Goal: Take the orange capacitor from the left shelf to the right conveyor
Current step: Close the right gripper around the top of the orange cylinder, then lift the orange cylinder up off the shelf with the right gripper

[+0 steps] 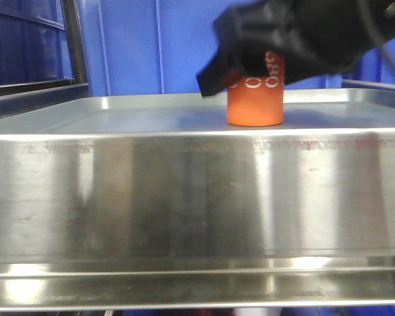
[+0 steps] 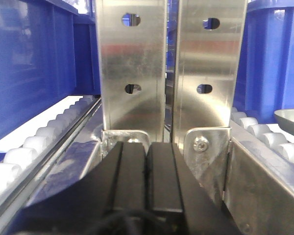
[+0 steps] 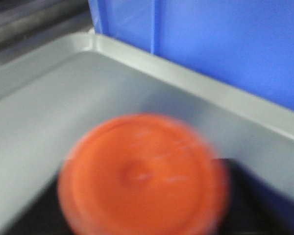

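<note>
Your left shelf (image 1: 151, 117): brushed stainless steel, raised rim all round, reflective front face, flat top. On it you have one item: the orange capacitor (image 1: 253, 105), upright on the bare metal near the front rim, white print ringing its side.

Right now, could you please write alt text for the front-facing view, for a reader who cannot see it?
An orange capacitor stands upright on a shiny steel shelf, its top covered by the black right gripper, whose arm enters the picture from the upper right. A blue wall is behind.
</note>
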You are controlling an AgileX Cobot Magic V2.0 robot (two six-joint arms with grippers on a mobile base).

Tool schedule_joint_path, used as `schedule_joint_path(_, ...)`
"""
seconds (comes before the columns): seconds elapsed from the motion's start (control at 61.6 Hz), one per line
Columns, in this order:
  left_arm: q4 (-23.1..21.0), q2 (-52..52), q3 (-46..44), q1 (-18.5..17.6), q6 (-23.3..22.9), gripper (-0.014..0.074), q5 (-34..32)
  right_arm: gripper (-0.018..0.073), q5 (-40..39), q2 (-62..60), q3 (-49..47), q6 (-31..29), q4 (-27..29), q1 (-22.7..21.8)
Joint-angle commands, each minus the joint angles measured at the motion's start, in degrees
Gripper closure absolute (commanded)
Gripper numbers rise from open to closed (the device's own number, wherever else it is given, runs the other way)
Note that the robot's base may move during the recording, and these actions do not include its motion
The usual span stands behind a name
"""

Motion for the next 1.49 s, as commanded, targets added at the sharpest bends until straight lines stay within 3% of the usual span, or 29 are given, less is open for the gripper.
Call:
schedule_joint_path(0.0, -0.3, 0.3, -0.3, -0.3, 0.0, 0.0701, -4.8, 0.033, -4.5, -0.8, -2.2, -0.4, -0.8, -0.3)
schedule_joint_path(0.065, -0.3, 0.3, -0.3, -0.3, 0.0, 0.0701, -4.8, 0.0529, -4.7, -1.1, -2.2, -0.3, -0.6, -0.2)
schedule_joint_path(0.13, -0.3, 0.3, -0.3, -0.3, 0.0, 0.0701, -4.8, 0.0473, -5.9, -1.9, -2.2, 0.1, -0.3, -0.2)
schedule_joint_path(0.211, -0.3, 0.3, -0.3, -0.3, 0.0, 0.0701, -4.8, 0.0515, -7.4, -4.0, -2.2, 0.2, -0.3, -0.2)
schedule_joint_path(0.341, -0.3, 0.3, -0.3, -0.3, 0.0, 0.0701, -4.8, 0.0501, -6.5, -10.1, -2.2, 0.2, -0.3, -0.2)
schedule_joint_path(0.569, -0.3, 0.3, -0.3, -0.3, 0.0, 0.0701, -4.8, 0.0501, 7.3, -27.7, -0.6, 0.2, -0.8, 2.4)
schedule_joint_path(0.845, -0.3, 0.3, -0.3, -0.3, 0.0, 0.0701, -4.8, 0.0501, 14.7, -55.1, 6.0, 0.2, -1.1, 2.9)
schedule_joint_path(1.023, -0.3, 0.3, -0.3, -0.3, 0.0, 0.0701, -4.8, 0.0501, 25.1, -69.1, 8.9, 0.2, -1.1, 2.9)
schedule_joint_path(1.478, -0.3, 0.3, -0.3, -0.3, 0.0, 0.0701, -4.8, 0.0501, 28.1, -74.4, 8.9, 0.1, -1.2, 2.9)
